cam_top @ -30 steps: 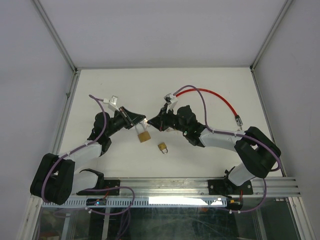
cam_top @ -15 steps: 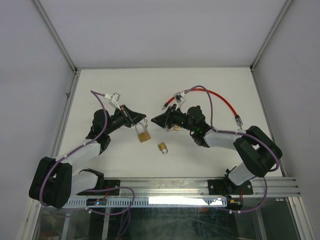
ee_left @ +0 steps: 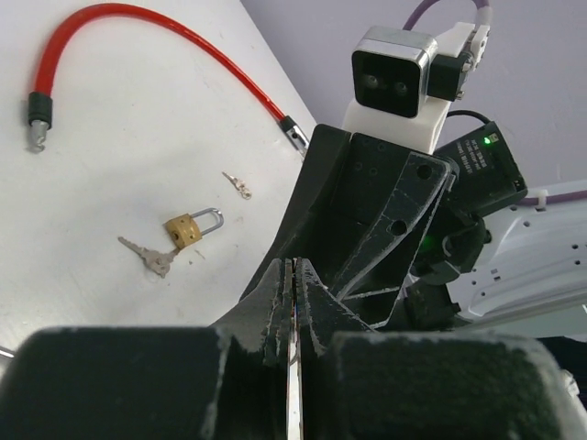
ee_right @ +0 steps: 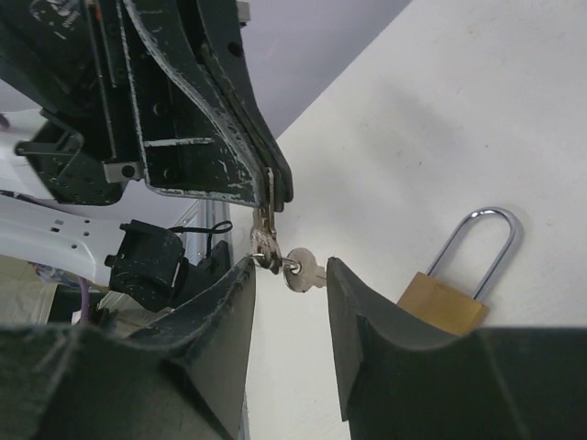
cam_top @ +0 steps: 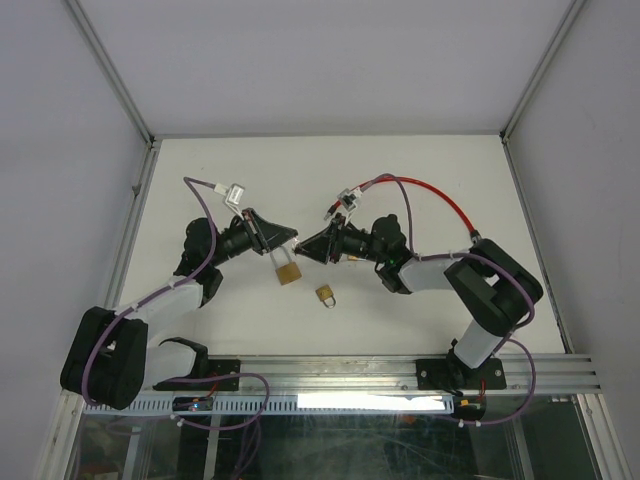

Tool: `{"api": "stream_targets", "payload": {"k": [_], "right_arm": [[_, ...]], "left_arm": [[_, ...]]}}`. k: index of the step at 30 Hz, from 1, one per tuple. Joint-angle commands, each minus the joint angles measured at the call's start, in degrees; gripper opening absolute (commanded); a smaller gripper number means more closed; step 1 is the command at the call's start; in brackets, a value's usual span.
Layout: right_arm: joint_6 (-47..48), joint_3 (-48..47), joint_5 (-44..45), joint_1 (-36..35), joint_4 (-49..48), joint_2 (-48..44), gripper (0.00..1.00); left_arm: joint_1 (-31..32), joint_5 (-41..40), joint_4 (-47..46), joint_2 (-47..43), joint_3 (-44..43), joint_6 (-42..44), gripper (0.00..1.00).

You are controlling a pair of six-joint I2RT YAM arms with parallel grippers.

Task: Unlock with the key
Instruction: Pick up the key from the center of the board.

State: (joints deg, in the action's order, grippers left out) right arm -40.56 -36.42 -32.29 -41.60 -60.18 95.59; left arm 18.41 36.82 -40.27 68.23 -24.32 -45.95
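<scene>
Key (ee_right: 305, 273) hangs from a small ring under the left gripper (ee_right: 272, 188), above the white table (cam_top: 220, 170). That gripper's fingers are pressed tight on a second key (ee_right: 269, 206), a thin strip seen edge-on in both wrist views. My right gripper (ee_right: 291, 268) faces it at the middle of the table. Its fingers are parted, one on each side of the hanging key, and are not clamped on it.

The brass padlock (cam_top: 288, 272) lies flat on the table just below the two grippers, with its shackle looking closed. A smaller padlock (cam_top: 326, 294) lies nearer the arm bases. A red cable (cam_top: 440, 198) curves behind the right arm.

I judge the step in hand to be taking the hanging key. I want to close on its round head and leave the blade free. The key can swing, so I hold the left arm steady while I squeeze. The padlock is loose, so it will need bracing before I insert the key.
</scene>
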Motion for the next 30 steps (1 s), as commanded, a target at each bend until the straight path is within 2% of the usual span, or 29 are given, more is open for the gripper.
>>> {"api": "stream_targets", "payload": {"k": [1, 2, 6, 9, 13, 16, 23, 30], "right_arm": [[-0.92, -2.38, -3.56, -0.06, -9.91, 0.73, 0.39], [-2.72, -2.34, -3.87, -0.06, -10.75, 1.05, 0.32], [-4.42, -2.25, -4.66, -0.06, -13.77, 2.04, 0.17], [-4.21, -1.79, -4.07, 0.03, -13.91, 1.66, 0.01], [-3.92, -1.07, -3.74, 0.12, -13.91, 0.54, 0.0], [-4.05, -0.85, -3.83, 0.12, -13.95, 0.21, 0.0], [-5.29, -0.63, -4.11, 0.21, -15.29, 0.6, 0.0], [-5.41, -0.65, -4.11, 0.3, -15.4, 0.87, 0.0]], "left_arm": [[0.53, 3.35, -8.4, 0.66, -0.49, -2.46, 0.0], [0.61, 3.49, -8.88, 0.75, -0.4, -2.84, 0.0], [0.57, 3.82, -9.56, 0.78, -0.29, -3.49, 0.0], [0.57, 3.36, -8.9, 0.11, -0.26, -3.55, 0.1], [0.57, 0.55, -8.43, -2.24, 0.59, -4.36, 0.35], [0.58, -0.95, -8.49, -3.49, 0.98, -4.96, 0.4], [0.58, -1.96, -9.89, -4.17, 1.8, -5.65, 0.35], [0.57, -1.57, -10.81, -3.12, 1.95, -5.7, 0.12]]}}
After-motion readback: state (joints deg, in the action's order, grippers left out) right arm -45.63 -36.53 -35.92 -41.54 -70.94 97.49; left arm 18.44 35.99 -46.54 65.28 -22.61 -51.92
